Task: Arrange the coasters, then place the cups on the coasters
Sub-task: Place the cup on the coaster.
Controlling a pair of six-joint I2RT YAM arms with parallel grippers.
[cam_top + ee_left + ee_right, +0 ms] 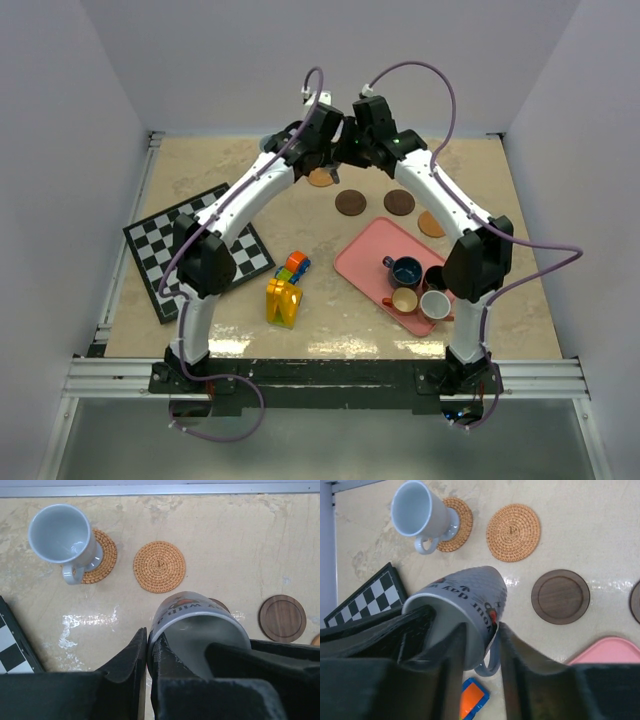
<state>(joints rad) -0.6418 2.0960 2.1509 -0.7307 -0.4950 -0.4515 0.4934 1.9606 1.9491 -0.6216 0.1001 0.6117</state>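
Note:
A grey printed cup [192, 611] hangs tilted above the table at the back centre, between both arms. My left gripper [147, 636] is shut on its rim, one finger inside and one outside. My right gripper [482, 627] is open, with one finger inside the cup [465, 597] and the other standing beside the handle. A pale cup [60, 532] stands on a woven tan coaster [104, 555]. Beside it lies a bare woven coaster [159, 566], then a dark brown coaster [282, 618]. In the top view both grippers [326, 150] [347, 150] meet above the tan coaster [320, 178].
The pink tray [365, 250] at the right holds navy [406, 270], black [437, 277], tan [404, 300] and white [435, 305] cups. Two dark coasters [351, 203] [400, 202] and a tan one [431, 224] lie behind it. The chessboard [160, 250] and toy blocks [285, 295] sit to the left.

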